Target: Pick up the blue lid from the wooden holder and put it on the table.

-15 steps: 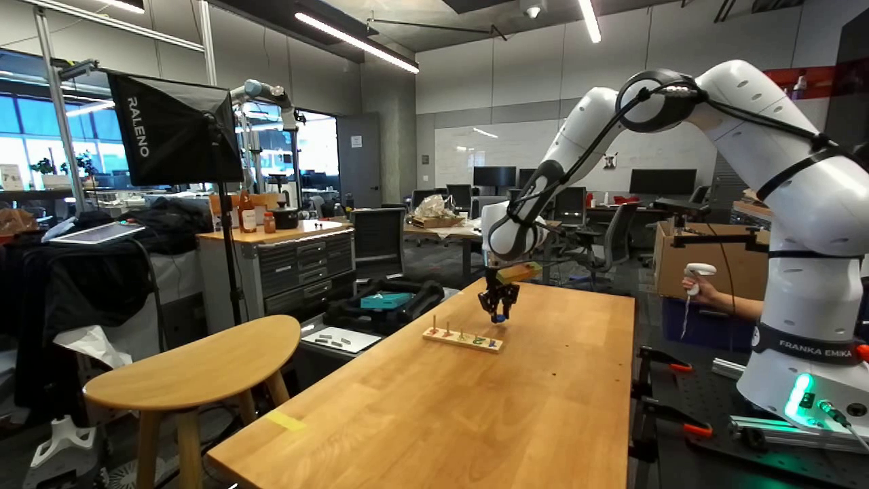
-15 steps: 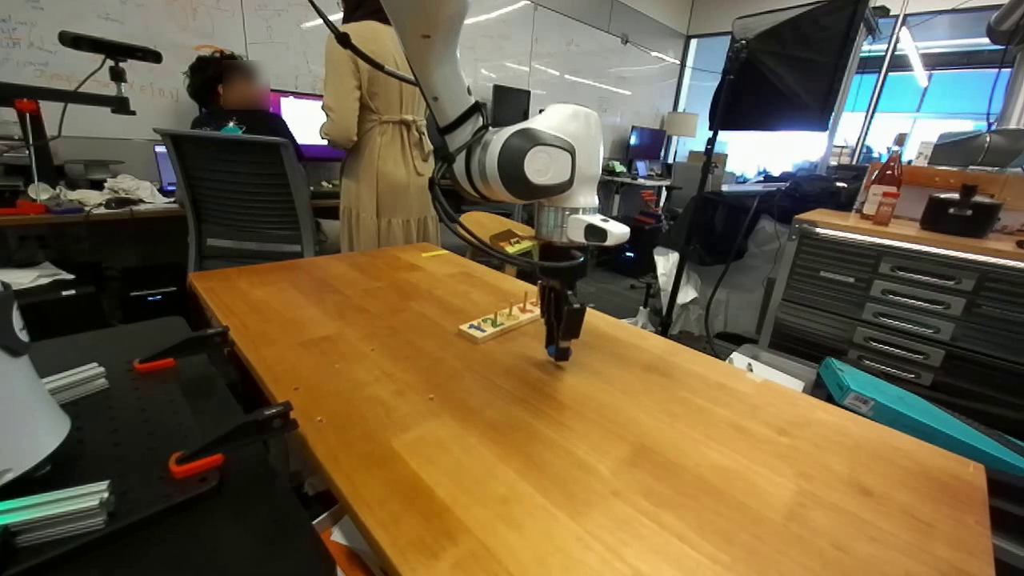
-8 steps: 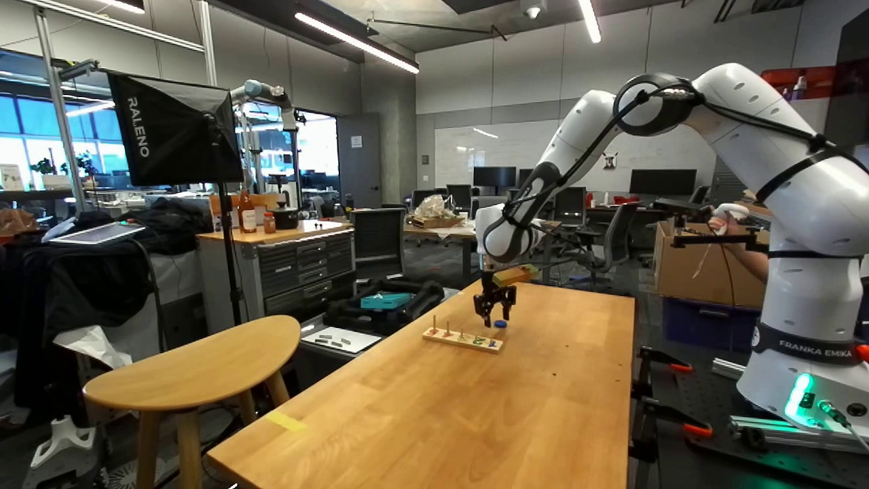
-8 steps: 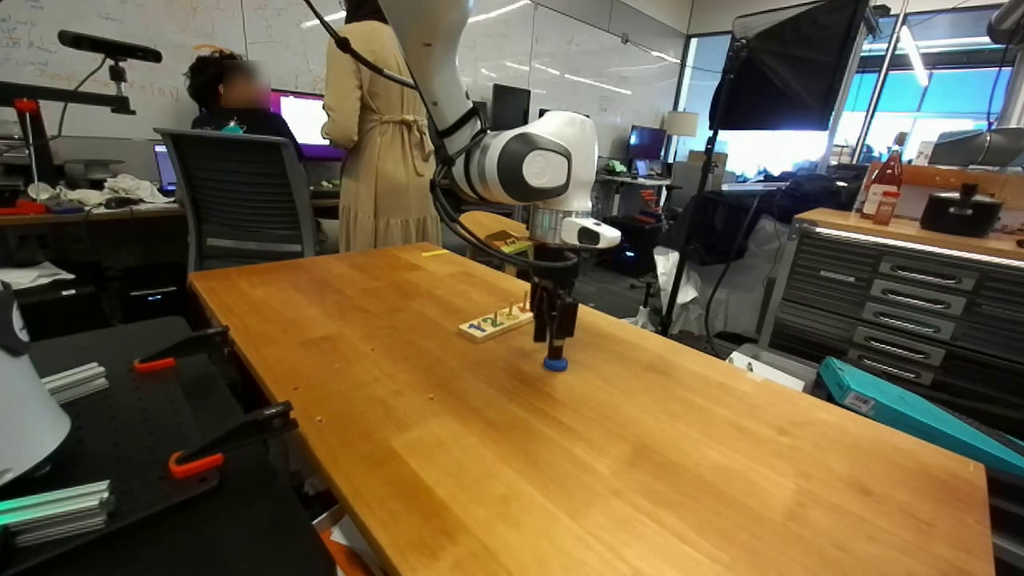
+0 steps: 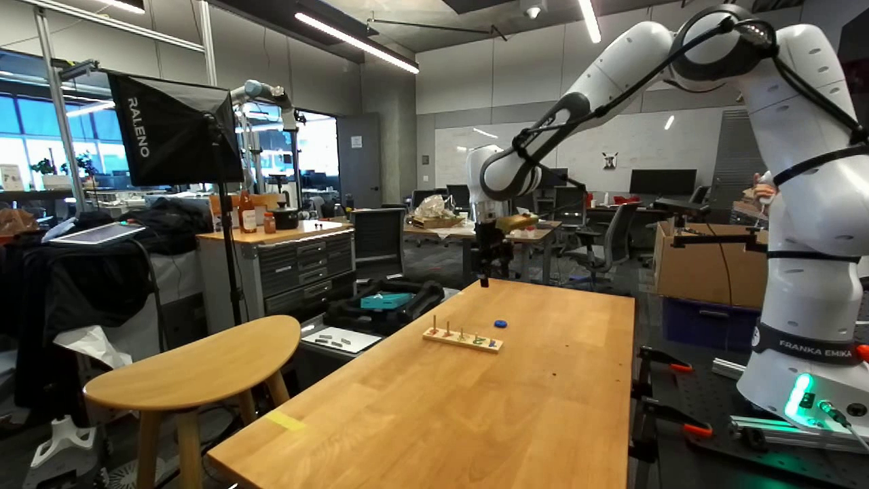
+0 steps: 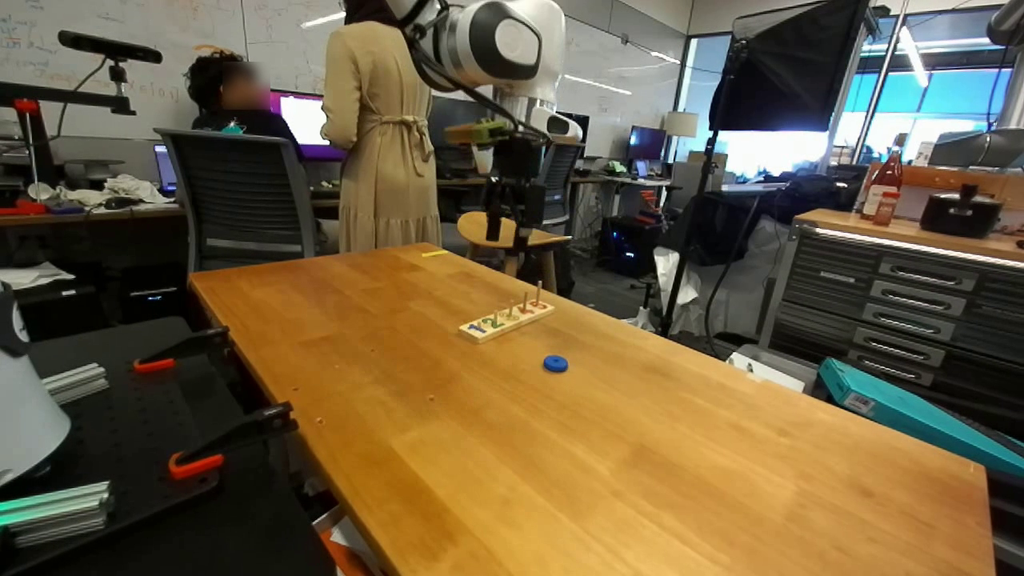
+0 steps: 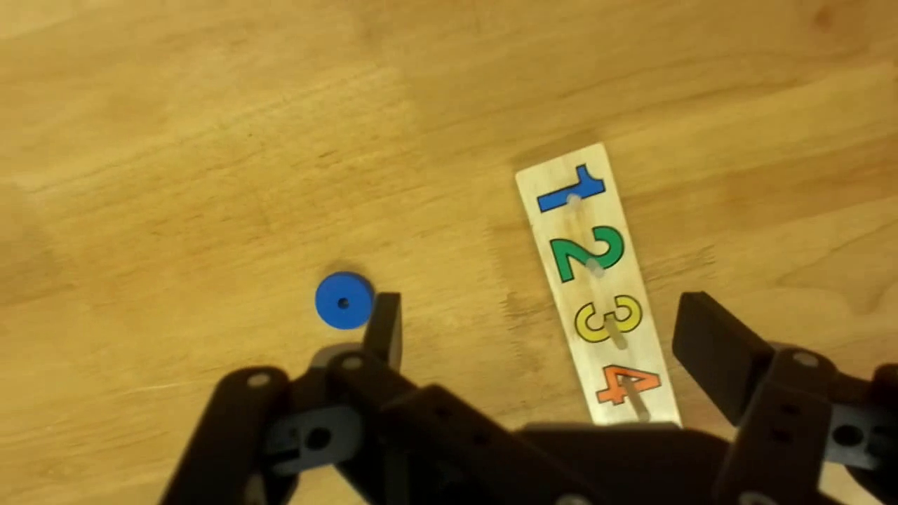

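The blue lid, a small round disc with a centre hole, lies flat on the light-brown table. Apart from it, to its right in the wrist view, is the wooden holder, a pale strip with coloured numbers and thin upright pegs. My gripper is open, its fingers wide apart with nothing between them. In both exterior views it hangs well above the tabletop, clear of the lid and the holder. The gripper's body hides the holder's far end in the wrist view.
Black clamps with orange tips grip the table's robot-side edge. A rounded wooden stool stands close to the table. Yellow tape marks one table corner. A standing person and a chair are beyond the table.
A second ago my gripper was shut on the blue lid just above the table. It then opened, leaving the lid on the tabletop, and has risen well away. The holder has not moved.
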`<action>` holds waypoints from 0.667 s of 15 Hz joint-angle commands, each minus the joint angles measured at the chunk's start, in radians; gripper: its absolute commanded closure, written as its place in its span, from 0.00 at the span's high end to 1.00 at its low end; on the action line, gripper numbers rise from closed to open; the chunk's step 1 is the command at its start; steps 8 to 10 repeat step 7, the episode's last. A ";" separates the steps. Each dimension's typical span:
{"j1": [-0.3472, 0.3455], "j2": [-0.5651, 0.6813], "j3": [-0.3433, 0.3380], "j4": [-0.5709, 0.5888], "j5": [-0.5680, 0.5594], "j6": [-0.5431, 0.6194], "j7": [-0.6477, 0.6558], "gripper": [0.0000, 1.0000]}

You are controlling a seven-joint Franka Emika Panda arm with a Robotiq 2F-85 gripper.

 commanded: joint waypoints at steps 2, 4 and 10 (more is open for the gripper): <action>-0.019 -0.242 0.024 -0.065 -0.013 -0.234 -0.082 1.00; -0.020 -0.187 0.028 -0.028 -0.004 -0.219 -0.052 1.00; -0.032 -0.254 0.027 -0.036 -0.002 -0.280 -0.066 1.00</action>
